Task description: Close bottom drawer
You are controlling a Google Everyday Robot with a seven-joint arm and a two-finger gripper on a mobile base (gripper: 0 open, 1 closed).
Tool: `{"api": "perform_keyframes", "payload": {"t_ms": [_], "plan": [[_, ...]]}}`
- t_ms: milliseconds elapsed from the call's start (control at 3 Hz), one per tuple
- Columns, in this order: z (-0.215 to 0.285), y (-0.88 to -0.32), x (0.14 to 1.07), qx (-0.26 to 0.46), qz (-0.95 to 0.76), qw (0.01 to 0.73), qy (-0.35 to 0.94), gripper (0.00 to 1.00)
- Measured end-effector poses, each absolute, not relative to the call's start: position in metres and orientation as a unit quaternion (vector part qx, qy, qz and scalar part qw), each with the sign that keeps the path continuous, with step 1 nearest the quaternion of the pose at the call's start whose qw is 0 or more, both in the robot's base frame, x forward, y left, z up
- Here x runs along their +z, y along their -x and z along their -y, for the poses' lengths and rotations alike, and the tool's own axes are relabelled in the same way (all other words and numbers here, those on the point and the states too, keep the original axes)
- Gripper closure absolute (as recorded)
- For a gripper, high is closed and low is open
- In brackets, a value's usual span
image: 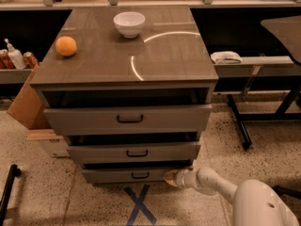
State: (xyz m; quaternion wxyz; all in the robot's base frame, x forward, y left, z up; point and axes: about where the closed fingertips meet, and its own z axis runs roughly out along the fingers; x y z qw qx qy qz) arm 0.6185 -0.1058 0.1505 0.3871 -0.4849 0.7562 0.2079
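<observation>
The bottom drawer point(108, 175) is the lowest of three grey-brown drawer fronts, with a small black bar handle point(140, 175). It stands only slightly out, with a thin dark gap above it. My gripper point(170, 178) sits at the end of the white arm point(214, 182), low near the floor, pressed against the right end of the bottom drawer front. The middle drawer point(134, 151) and the top drawer point(127, 118) both stand partly open above it.
An orange point(66, 46) and a white bowl point(129, 23) sit on the cabinet top point(160, 55). A cardboard box point(26, 105) stands left of the cabinet. A blue tape cross point(139, 206) marks the floor. A black table leg point(240, 121) is at the right.
</observation>
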Motion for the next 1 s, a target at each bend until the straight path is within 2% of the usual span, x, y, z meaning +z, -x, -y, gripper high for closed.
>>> {"api": "perform_keyframes", "payload": {"t_ms": [333,1000], "plan": [[0.105,-0.619,0.155,0.212,-0.752,0.387,0.49,1.0],[0.114,-0.547,0.179,0.267,-0.691,0.367,0.562,1.0]]}}
